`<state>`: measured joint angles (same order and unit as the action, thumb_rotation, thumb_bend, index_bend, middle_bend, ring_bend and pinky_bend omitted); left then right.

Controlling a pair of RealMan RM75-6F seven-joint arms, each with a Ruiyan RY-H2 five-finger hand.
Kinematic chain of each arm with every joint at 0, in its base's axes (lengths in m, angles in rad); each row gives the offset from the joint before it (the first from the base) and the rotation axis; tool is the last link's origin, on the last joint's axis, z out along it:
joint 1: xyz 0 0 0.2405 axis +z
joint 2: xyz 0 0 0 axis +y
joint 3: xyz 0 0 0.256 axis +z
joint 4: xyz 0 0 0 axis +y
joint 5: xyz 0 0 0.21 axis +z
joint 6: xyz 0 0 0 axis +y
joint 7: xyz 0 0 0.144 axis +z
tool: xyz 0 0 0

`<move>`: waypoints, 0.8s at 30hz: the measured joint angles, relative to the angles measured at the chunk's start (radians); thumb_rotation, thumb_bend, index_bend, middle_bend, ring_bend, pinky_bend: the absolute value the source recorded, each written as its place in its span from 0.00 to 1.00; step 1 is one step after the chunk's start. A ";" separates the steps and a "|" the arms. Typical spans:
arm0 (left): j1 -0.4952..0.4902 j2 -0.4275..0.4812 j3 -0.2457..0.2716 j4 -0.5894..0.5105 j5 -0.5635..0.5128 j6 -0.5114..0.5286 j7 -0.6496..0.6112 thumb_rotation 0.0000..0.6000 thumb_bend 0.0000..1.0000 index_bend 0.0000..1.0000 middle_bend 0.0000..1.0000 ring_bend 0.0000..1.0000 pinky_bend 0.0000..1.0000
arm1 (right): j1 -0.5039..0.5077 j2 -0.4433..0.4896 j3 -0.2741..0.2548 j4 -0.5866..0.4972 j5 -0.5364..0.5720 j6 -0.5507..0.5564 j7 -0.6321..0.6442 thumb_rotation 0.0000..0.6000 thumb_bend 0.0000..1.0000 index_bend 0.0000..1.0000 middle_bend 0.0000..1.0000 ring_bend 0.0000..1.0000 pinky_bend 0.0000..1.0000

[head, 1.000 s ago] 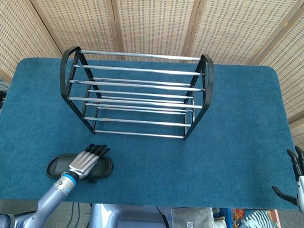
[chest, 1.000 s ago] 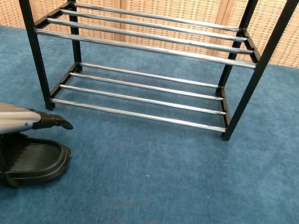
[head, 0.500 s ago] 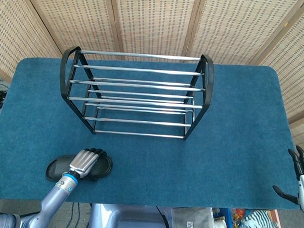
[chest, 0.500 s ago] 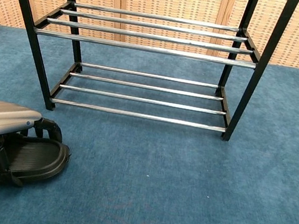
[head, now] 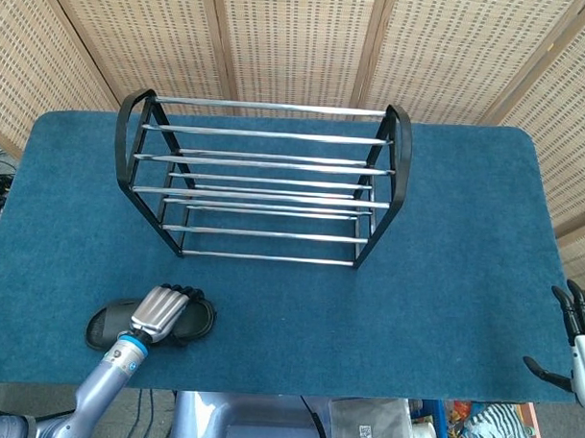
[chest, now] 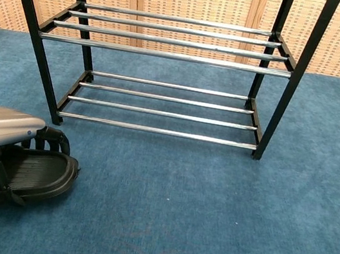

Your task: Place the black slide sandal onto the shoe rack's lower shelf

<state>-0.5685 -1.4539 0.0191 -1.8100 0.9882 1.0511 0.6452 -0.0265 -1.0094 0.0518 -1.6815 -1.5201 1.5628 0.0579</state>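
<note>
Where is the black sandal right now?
The black sandal lies on the table's near-left edge in the head view, under the left hand, in front of the shoe rack.

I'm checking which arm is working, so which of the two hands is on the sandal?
The left hand, fingers curled over the black slide sandal at the table's front. The right hand hangs beside the table, touching nothing.

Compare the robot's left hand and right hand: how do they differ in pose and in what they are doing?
The left hand curls down over the black slide sandal on the table; the right hand holds nothing, fingers apart, pointing forward at the table's edge. The left hand shows in both views, the right hand only from the head. Both have black fingers.
</note>
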 measured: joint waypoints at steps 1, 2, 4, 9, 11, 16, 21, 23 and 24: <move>0.001 0.007 0.003 -0.005 0.019 0.001 -0.006 1.00 0.07 0.47 0.49 0.39 0.43 | 0.000 0.000 0.000 -0.001 0.000 0.000 0.000 1.00 0.00 0.00 0.00 0.00 0.00; 0.001 0.012 0.006 -0.009 0.036 0.003 -0.009 1.00 0.07 0.47 0.49 0.39 0.43 | -0.001 0.000 -0.001 -0.001 0.000 0.000 0.000 1.00 0.00 0.00 0.00 0.00 0.00; 0.002 0.029 0.017 -0.019 0.086 0.006 -0.012 1.00 0.07 0.47 0.49 0.39 0.43 | -0.001 0.000 -0.001 -0.001 0.000 0.000 -0.001 1.00 0.00 0.00 0.00 0.00 0.00; -0.010 0.095 0.057 -0.049 0.245 -0.014 -0.045 1.00 0.07 0.48 0.49 0.39 0.43 | 0.001 0.001 -0.003 -0.005 -0.003 -0.003 -0.005 1.00 0.00 0.00 0.00 0.00 0.00; -0.018 0.120 0.073 -0.054 0.312 -0.029 -0.066 1.00 0.07 0.48 0.49 0.39 0.43 | 0.001 0.000 -0.004 -0.005 -0.003 -0.004 -0.008 1.00 0.00 0.00 0.00 0.00 0.00; -0.046 0.180 0.123 -0.043 0.541 -0.053 -0.179 1.00 0.07 0.50 0.49 0.40 0.43 | 0.002 -0.004 -0.003 -0.008 0.001 -0.008 -0.019 1.00 0.00 0.00 0.00 0.00 0.00; -0.074 0.220 0.168 -0.007 0.781 -0.019 -0.310 1.00 0.07 0.50 0.49 0.40 0.43 | 0.006 -0.008 -0.001 -0.012 0.011 -0.016 -0.035 1.00 0.00 0.00 0.00 0.00 0.00; -0.089 0.227 0.186 0.024 0.888 0.018 -0.383 1.00 0.08 0.50 0.49 0.40 0.43 | 0.008 -0.010 0.000 -0.013 0.016 -0.020 -0.043 1.00 0.00 0.00 0.00 0.00 0.00; -0.100 0.229 0.196 0.048 0.948 0.044 -0.431 1.00 0.08 0.50 0.49 0.40 0.43 | 0.008 -0.012 0.000 -0.013 0.018 -0.022 -0.047 1.00 0.00 0.00 0.00 0.00 0.00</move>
<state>-0.6680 -1.2252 0.2152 -1.7625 1.9357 1.0956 0.2140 -0.0183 -1.0211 0.0517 -1.6950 -1.5024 1.5408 0.0109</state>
